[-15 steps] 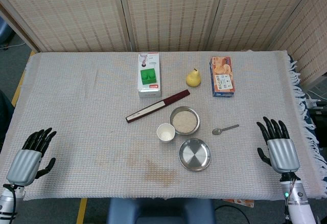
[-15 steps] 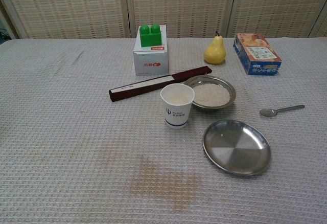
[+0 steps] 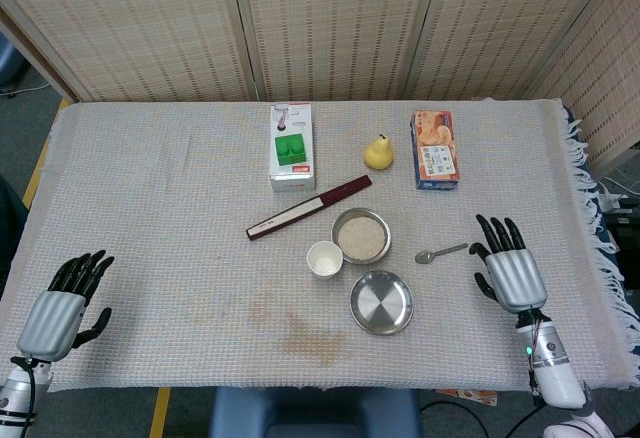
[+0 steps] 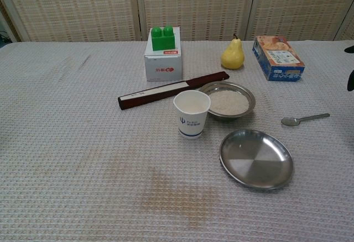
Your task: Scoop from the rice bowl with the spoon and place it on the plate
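Note:
A metal bowl of white rice (image 3: pixel 361 235) (image 4: pixel 228 100) sits mid-table. An empty metal plate (image 3: pixel 381 302) (image 4: pixel 256 158) lies just in front of it. The metal spoon (image 3: pixel 440 253) (image 4: pixel 304 119) lies flat on the cloth to the right of the bowl, its handle pointing right. My right hand (image 3: pixel 507 268) hovers open just right of the spoon handle, fingers spread, holding nothing; only its fingertips (image 4: pixel 350 79) show at the chest view's right edge. My left hand (image 3: pixel 65 303) hovers open at the near left edge, far from everything.
A white paper cup (image 3: pixel 324 259) (image 4: pixel 192 114) stands left of the bowl. Behind it lie a dark red flat case (image 3: pixel 308 207), a white box with a green block (image 3: pixel 291 146), a yellow pear (image 3: pixel 377 152) and a blue snack box (image 3: pixel 435 149).
My right hand has moved left and forward, toward the spoon handle. The left hand has barely shifted. Nothing on the table has moved.

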Robot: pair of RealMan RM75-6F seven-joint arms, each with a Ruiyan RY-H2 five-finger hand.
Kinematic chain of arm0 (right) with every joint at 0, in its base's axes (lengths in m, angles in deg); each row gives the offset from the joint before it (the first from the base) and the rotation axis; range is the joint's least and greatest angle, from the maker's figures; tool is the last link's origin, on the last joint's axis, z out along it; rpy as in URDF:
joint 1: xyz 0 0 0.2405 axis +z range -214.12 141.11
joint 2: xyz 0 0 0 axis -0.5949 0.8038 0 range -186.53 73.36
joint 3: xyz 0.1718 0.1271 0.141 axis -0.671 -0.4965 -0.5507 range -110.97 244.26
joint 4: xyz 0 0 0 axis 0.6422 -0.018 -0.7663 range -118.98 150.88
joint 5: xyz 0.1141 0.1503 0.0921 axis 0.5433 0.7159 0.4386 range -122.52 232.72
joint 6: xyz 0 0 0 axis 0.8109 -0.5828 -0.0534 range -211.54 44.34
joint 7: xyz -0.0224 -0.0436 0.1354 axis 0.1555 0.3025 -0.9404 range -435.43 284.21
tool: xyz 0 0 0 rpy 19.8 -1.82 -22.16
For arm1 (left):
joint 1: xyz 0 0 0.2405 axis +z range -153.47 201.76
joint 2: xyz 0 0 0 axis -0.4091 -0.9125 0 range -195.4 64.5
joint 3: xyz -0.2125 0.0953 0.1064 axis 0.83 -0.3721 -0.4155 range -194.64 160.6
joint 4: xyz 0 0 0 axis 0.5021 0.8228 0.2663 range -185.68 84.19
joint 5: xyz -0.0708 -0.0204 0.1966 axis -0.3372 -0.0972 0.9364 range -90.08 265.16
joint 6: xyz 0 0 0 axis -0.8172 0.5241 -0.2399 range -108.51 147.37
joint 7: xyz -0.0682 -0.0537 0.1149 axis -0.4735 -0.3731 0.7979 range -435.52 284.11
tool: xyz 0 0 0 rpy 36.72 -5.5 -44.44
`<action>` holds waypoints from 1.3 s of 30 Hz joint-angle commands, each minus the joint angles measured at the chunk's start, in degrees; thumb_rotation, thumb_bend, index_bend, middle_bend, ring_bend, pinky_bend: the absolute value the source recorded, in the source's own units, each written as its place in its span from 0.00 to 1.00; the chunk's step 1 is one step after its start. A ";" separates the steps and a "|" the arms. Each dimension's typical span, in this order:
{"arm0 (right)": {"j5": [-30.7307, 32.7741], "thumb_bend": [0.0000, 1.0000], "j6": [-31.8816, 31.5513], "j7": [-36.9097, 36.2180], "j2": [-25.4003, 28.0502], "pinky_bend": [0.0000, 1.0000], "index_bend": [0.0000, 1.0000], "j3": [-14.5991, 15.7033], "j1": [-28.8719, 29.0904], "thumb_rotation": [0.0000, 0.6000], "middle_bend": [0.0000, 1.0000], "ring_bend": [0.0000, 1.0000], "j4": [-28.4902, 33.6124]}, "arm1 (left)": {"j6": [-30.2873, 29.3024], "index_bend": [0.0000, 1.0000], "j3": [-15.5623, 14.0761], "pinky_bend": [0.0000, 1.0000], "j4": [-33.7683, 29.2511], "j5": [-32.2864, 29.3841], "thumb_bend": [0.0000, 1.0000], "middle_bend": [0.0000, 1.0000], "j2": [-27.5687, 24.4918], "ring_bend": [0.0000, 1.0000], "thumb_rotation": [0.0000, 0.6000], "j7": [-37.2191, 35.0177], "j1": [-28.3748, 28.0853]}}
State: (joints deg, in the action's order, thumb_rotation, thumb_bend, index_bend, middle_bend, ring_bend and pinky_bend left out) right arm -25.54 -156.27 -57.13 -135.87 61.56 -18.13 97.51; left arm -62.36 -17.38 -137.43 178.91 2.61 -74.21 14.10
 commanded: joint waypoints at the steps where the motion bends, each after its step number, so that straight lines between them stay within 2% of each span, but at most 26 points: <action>1: 0.99 0.26 4.68 -0.81 -4.39 0.00 0.48 -1.80 3.86 1.00 0.00 0.00 -6.56 | 0.54 0.00 -0.06 0.09 -0.08 -0.33 0.42 0.00 -0.08 0.00 1.00 0.11 -0.17; 8: 3.08 0.26 11.28 -2.27 -10.42 0.00 0.49 -2.54 8.02 1.00 0.00 0.00 -17.33 | 1.28 0.00 -0.05 0.09 -0.40 -1.01 0.43 0.00 -0.44 0.00 1.00 0.22 -0.35; 15: 3.87 0.26 14.32 -2.68 -13.63 0.00 0.49 -2.43 10.02 1.00 0.00 0.00 -23.28 | 1.93 0.00 0.01 0.09 -0.31 -1.55 0.43 0.00 -0.45 0.00 1.00 0.16 -0.58; 27: 4.78 0.27 17.18 -4.33 -16.08 0.00 0.51 -2.37 11.83 1.00 0.00 0.00 -27.66 | 2.76 0.00 0.00 0.09 -0.30 -2.17 0.44 0.00 -0.41 0.00 1.00 0.50 -0.86; 39: 5.13 0.27 18.38 -5.20 -17.04 0.00 0.53 -2.07 12.61 1.00 0.00 0.00 -28.76 | 3.18 0.00 -0.01 0.09 -0.02 -2.40 0.44 0.00 -0.41 0.00 1.00 0.19 -1.10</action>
State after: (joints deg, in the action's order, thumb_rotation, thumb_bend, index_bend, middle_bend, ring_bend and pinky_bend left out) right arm -20.41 -137.88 -62.34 -152.91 59.50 -5.51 68.76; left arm -59.20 -17.38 -137.46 176.52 2.20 -74.01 13.01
